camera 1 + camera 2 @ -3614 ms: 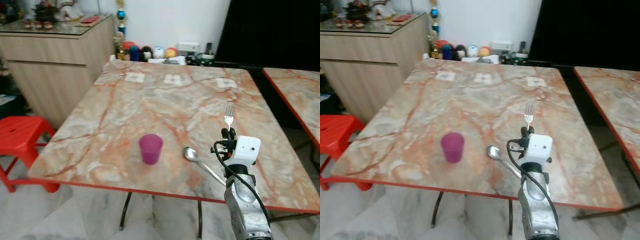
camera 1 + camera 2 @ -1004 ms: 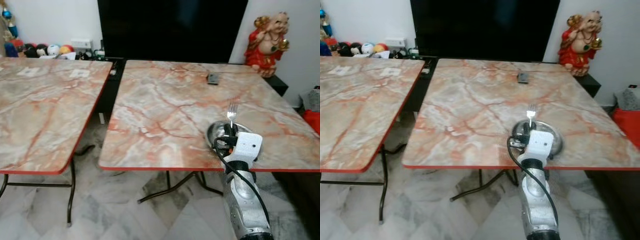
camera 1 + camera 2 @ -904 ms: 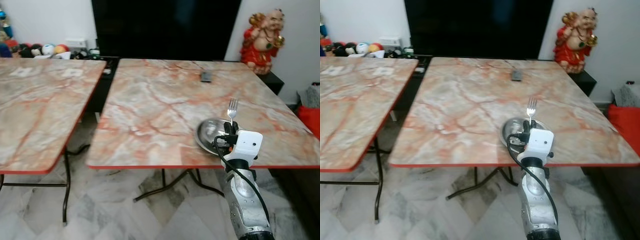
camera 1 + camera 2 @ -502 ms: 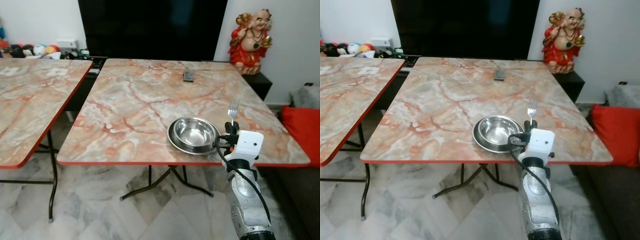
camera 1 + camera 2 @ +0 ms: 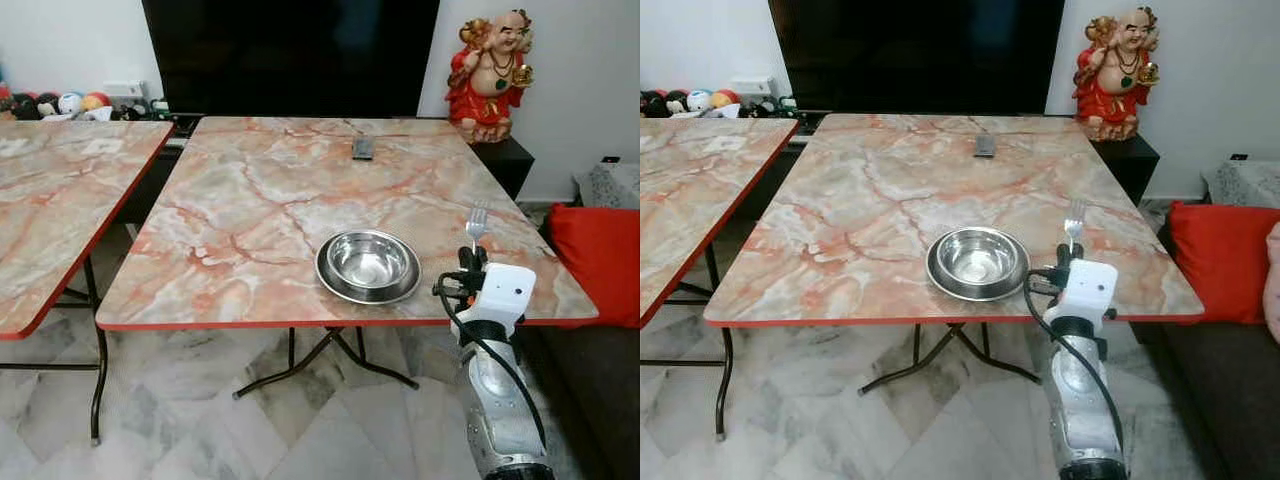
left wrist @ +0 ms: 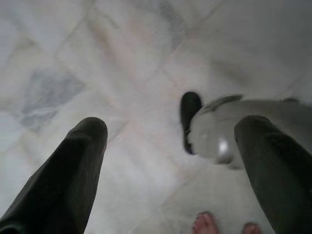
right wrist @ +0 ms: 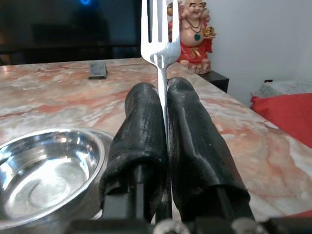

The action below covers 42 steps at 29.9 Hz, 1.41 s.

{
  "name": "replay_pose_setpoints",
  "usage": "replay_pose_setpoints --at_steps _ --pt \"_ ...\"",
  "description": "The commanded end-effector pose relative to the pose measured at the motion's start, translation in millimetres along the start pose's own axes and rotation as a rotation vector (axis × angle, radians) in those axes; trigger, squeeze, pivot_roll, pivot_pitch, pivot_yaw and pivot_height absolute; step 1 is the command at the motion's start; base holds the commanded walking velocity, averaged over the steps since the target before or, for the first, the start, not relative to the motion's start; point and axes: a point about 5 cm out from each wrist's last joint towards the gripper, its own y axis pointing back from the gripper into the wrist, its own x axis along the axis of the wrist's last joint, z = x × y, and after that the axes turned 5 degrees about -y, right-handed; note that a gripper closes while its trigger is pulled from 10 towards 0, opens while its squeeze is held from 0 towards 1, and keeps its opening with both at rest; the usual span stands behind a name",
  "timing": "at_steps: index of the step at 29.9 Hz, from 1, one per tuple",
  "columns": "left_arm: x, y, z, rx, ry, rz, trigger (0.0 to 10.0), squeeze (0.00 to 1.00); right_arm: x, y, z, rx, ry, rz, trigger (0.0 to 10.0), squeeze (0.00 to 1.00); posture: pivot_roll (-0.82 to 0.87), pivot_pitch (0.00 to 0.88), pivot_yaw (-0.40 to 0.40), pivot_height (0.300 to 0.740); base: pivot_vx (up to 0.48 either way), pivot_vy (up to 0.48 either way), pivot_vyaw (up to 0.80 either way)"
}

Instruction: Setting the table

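The right gripper (image 5: pixel 472 262) pinches a fork (image 5: pixel 477 221) by its handle, the two black fingers (image 7: pixel 146 141) pressed together around it and the tines pointing forward. It hangs above the near edge of the marble table (image 5: pixel 260 190), close to that table's near right corner, with the fork reaching out over the tabletop. A steel bowl (image 5: pixel 369 266) sits in a shallow steel plate (image 5: pixel 332 283) near the same front edge, just beside the gripper on its left. Most of the tabletop behind and to the left of the bowl is bare marble; a small dark remote (image 5: pixel 362 149) lies near the far edge. A second marble table (image 5: pixel 50 200) stands to the left, apart from the first, with a strip of floor between them. A red cushion (image 5: pixel 595 262) lies to the right of the table, and a red figurine (image 5: pixel 489 62) stands beyond its far right corner. The left gripper (image 6: pixel 170 161) hangs over the pale tiled floor (image 6: pixel 73 63), its fingers spread with nothing between them.
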Motion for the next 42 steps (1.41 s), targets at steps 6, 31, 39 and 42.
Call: replay_pose_setpoints --at_steps 6,31,39,42 --pt "-11 4.2 -9.8 0.007 0.006 -0.024 10.0 0.00 4 -5.0 -0.7 0.002 0.004 0.010 10.0 0.00 0.04 0.000 -0.027 0.740 0.280 0.000 0.00" --pt "-5 0.8 1.2 -0.005 -0.005 -0.020 10.0 0.00 7 -12.1 26.2 -0.089 0.038 0.025 10.0 0.00 0.04 0.000 -0.024 0.740 0.129 0.000 0.00" --pt "0 -1.2 7.8 -0.010 -0.004 -0.016 10.0 0.00 17 -30.9 72.3 -0.222 0.130 -0.032 10.0 0.00 0.03 0.000 -0.009 0.740 0.000 0.000 0.00" --pt "2 -2.1 10.8 -0.014 -0.009 -0.017 10.0 0.00 6 -36.1 81.8 -0.231 0.193 -0.161 10.0 0.00 0.01 0.000 -0.002 0.740 0.000 0.000 0.00"
